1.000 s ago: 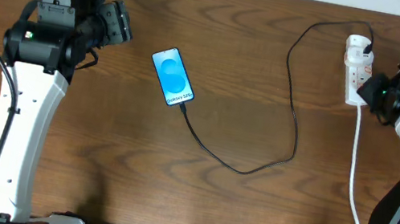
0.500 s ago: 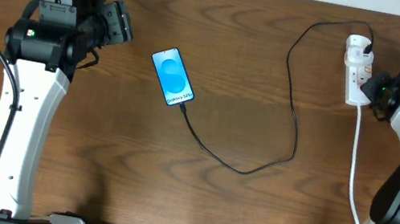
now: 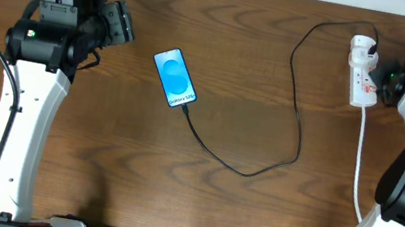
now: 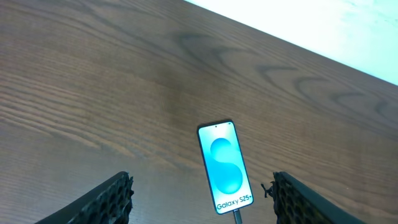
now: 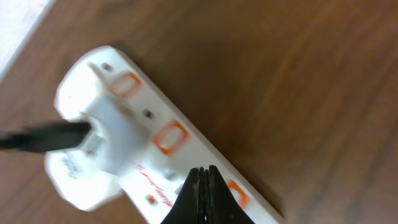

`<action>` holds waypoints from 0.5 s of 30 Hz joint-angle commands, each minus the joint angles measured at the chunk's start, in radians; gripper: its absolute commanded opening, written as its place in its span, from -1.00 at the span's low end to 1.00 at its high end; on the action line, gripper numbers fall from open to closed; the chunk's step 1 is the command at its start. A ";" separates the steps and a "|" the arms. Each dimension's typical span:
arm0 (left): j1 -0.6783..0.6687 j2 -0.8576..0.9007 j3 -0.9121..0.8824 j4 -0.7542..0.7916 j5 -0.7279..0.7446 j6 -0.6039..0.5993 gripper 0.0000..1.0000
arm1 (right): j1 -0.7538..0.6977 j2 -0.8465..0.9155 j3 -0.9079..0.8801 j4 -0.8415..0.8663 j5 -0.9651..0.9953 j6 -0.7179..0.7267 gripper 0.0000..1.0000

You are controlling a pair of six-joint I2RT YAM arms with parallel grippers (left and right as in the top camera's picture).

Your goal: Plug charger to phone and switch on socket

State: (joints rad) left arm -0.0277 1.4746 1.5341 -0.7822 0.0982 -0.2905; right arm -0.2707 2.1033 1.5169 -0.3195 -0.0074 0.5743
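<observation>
1. The power strip (image 3: 360, 74) lies at the counter's (image 3: 234, 218) far right, its long axis running near to far, with the charger (image 3: 297, 138) plugged into its far end.
2. Its red switches (image 5: 171, 138) sit just under the right claw (image 5: 202, 180), which is pinched closed and empty.
3. The left claw (image 3: 121, 24), spread open and empty, hangs well apart from the strip, near the cabled phone (image 3: 174, 78).

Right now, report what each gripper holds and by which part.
Nothing is held. The left gripper is open and empty; the right gripper is shut on nothing, tips at the socket.
</observation>
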 commanded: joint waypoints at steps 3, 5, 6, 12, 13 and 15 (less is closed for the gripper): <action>0.005 0.009 0.007 -0.002 -0.013 0.009 0.46 | 0.039 0.040 0.074 -0.014 -0.002 0.013 -0.98; 0.005 0.009 0.007 -0.002 -0.013 0.009 0.45 | 0.045 0.040 0.075 -0.013 -0.002 0.018 -0.98; 0.005 0.009 0.007 -0.002 -0.013 0.009 0.45 | 0.049 0.041 0.075 -0.014 -0.001 0.024 -0.98; 0.005 0.009 0.007 -0.003 -0.013 0.009 0.45 | 0.055 0.047 0.075 -0.021 0.005 0.037 -0.98; 0.005 0.009 0.007 -0.003 -0.013 0.009 0.45 | 0.055 0.047 0.075 -0.022 0.006 0.039 -0.98; 0.005 0.009 0.007 -0.003 -0.013 0.009 0.45 | 0.055 0.047 0.075 -0.026 0.014 0.040 -0.98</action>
State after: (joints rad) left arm -0.0277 1.4746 1.5341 -0.7826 0.0982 -0.2905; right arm -0.2184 2.1376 1.5734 -0.3397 -0.0074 0.5961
